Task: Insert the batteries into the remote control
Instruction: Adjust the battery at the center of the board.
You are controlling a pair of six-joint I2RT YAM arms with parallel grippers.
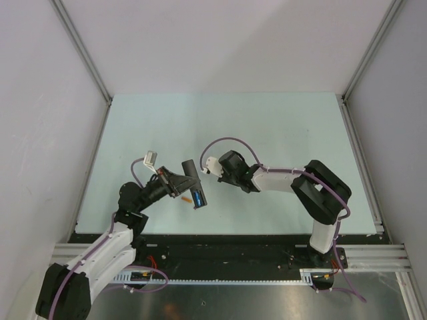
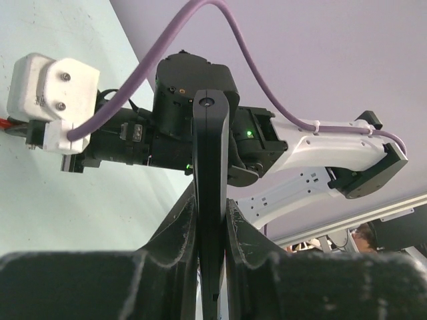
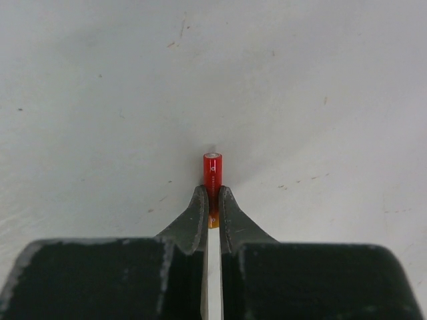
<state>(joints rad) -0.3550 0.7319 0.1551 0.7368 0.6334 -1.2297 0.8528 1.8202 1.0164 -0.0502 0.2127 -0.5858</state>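
Observation:
My left gripper (image 1: 179,182) is shut on the black remote control (image 1: 193,180) and holds it above the table, its long side clamped between the jaws in the left wrist view (image 2: 212,160). A blue battery (image 1: 198,197) shows at the remote's near end. My right gripper (image 1: 222,173) is just right of the remote's far end. In the right wrist view it (image 3: 212,200) is shut and empty, with a red battery (image 3: 212,170) on the table just past the fingertips. A small orange cylinder (image 1: 185,198) lies on the table beside the remote.
The pale green table (image 1: 267,127) is boxed in by grey walls with metal posts (image 1: 83,53) at left and right. A black rail (image 1: 227,243) runs along the near edge. My right arm's body (image 2: 187,127) fills the view behind the remote.

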